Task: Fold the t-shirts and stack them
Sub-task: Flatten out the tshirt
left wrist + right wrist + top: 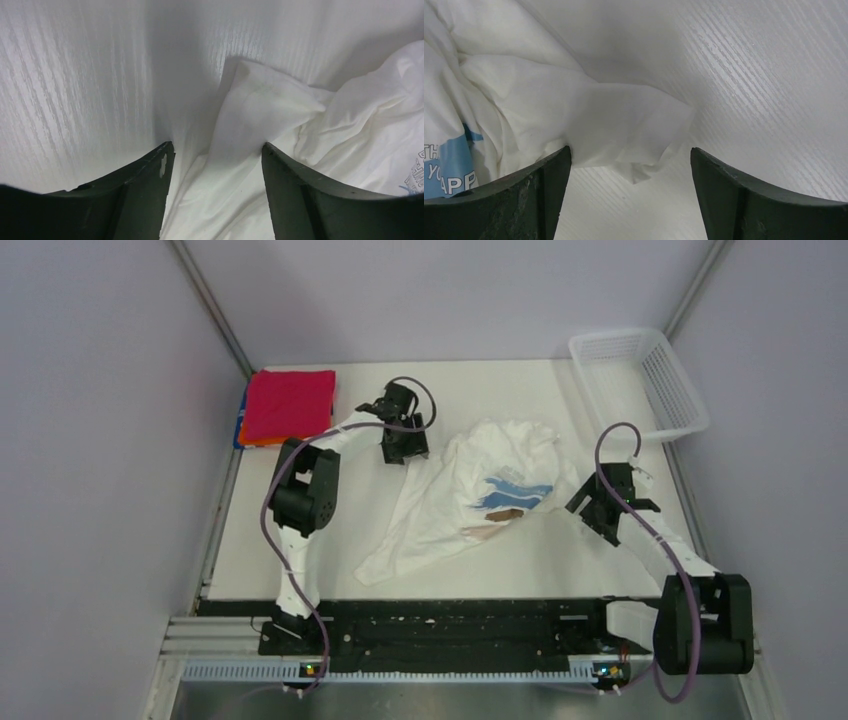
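Note:
A large white t-shirt (470, 495) with brown and blue print lies crumpled in the middle of the table. My left gripper (405, 445) is open at its upper left edge; in the left wrist view (216, 150) the jaws straddle a white sleeve (260, 100). My right gripper (600, 510) is open at the shirt's right edge; in the right wrist view (630, 152) a cloth corner (634, 130) lies between the fingers. A folded crimson t-shirt (290, 403) tops a stack at the back left, with orange and blue edges (243, 430) showing under it.
A white plastic mesh basket (640, 380) stands at the back right corner. Grey walls close in the table at left, back and right. A black rail (450, 625) runs along the near edge between the arm bases.

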Controlling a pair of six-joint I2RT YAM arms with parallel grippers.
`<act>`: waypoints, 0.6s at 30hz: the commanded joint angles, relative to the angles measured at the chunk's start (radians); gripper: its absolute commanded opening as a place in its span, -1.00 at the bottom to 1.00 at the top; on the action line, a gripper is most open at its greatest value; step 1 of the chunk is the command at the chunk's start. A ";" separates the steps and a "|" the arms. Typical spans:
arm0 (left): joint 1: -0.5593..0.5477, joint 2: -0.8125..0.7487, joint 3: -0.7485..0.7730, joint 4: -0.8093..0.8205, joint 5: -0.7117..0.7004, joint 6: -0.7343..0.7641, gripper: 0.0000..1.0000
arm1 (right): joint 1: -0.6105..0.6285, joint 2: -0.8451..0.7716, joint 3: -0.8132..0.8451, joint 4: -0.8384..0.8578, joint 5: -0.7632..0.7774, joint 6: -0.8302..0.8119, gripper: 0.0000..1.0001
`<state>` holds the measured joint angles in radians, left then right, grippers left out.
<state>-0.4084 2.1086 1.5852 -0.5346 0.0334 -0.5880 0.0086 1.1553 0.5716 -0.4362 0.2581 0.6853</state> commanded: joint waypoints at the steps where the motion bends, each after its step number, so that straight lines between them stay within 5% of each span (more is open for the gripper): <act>1: -0.015 0.089 0.059 -0.004 0.028 0.012 0.32 | -0.004 0.022 -0.019 0.083 -0.033 0.022 0.73; 6: -0.036 0.148 0.112 0.015 0.037 0.001 -0.08 | -0.004 0.059 -0.039 0.161 -0.027 0.052 0.67; 9: -0.037 0.185 0.161 0.015 0.080 -0.012 -0.99 | -0.004 0.094 -0.059 0.248 -0.030 0.070 0.53; 12: -0.037 0.165 0.167 0.023 0.071 -0.015 -1.00 | -0.004 0.140 -0.054 0.314 -0.029 0.041 0.12; 16: -0.038 -0.017 0.087 0.063 -0.100 0.013 -1.00 | -0.004 0.173 -0.021 0.346 0.003 0.007 -0.88; 18: -0.036 -0.132 0.041 0.088 -0.179 0.036 -1.00 | -0.005 0.150 0.008 0.352 0.018 -0.021 -1.00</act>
<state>-0.4438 2.2044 1.6966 -0.4717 0.0307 -0.5949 0.0086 1.3113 0.5335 -0.1329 0.2409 0.7082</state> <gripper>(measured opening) 0.012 0.048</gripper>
